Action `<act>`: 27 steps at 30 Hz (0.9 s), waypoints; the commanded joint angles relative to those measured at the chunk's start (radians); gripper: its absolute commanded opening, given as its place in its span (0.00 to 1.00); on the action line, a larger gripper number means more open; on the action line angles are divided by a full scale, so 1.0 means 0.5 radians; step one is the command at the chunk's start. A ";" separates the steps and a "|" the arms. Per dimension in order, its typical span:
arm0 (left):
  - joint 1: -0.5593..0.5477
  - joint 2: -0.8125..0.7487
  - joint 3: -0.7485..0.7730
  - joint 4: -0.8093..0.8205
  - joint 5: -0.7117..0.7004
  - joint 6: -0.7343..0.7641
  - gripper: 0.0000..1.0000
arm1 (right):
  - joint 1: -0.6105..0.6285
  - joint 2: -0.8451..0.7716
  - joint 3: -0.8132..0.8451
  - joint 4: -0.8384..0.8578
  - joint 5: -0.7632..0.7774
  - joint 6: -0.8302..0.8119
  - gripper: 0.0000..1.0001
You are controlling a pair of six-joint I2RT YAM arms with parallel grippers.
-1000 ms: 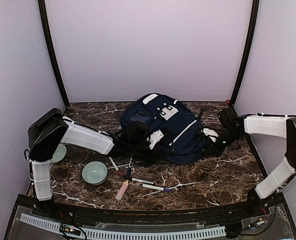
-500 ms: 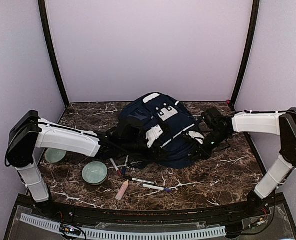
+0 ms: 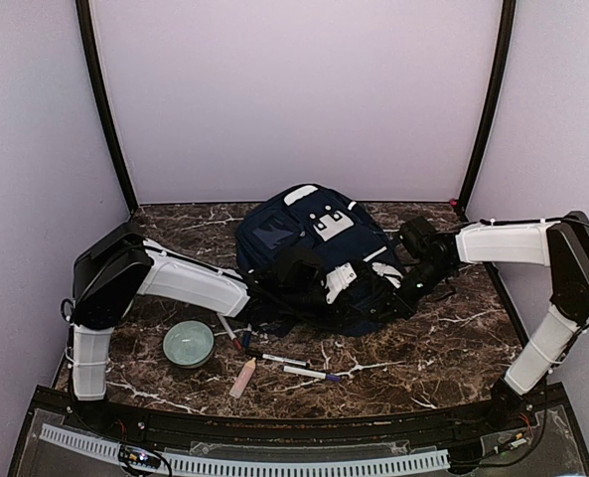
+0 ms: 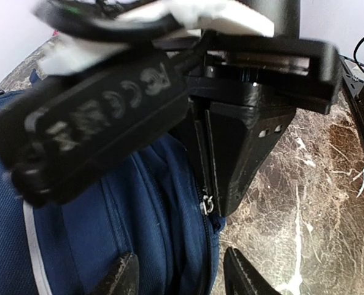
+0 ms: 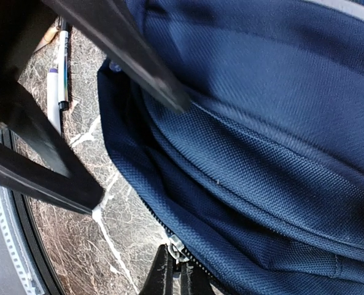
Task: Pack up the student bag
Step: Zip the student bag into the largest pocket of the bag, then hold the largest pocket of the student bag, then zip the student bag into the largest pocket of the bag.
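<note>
The student bag (image 3: 304, 238), a navy backpack with grey patches, lies flat at the middle of the table. My right gripper (image 5: 177, 278) is shut on the bag's silver zipper pull (image 5: 177, 247) at its near right edge. In the top view the right gripper (image 3: 393, 296) reaches in from the right. Coming in from the left, my left gripper (image 4: 183, 279) stands open, one finger over the blue fabric and one over the marble, astride the zipper line (image 4: 205, 246). From above, the left gripper (image 3: 367, 295) is nose to nose with the right one.
A pale green bowl (image 3: 188, 343) stands at the front left. Several pens (image 3: 309, 374), a red-capped marker (image 3: 229, 331) and a pink tube (image 3: 242, 378) lie on the marble in front of the bag. Walls close in the back and both sides.
My left gripper has opened and its arm has swung right to the bag's near right edge. The right gripper has moved a little left, still pinching the zipper pull.
</note>
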 commanded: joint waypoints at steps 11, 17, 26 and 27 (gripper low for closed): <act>-0.015 0.159 0.164 -0.114 0.049 0.114 0.19 | -0.023 0.014 0.037 -0.044 -0.019 -0.004 0.00; -0.018 0.123 0.143 -0.206 0.109 0.110 0.01 | -0.181 0.022 0.103 -0.131 0.089 -0.012 0.00; -0.047 -0.075 -0.079 -0.289 0.190 0.183 0.00 | -0.475 0.137 0.380 -0.323 0.489 -0.266 0.00; -0.055 -0.097 -0.103 -0.298 0.203 0.198 0.00 | -0.489 0.168 0.433 -0.350 0.517 -0.306 0.00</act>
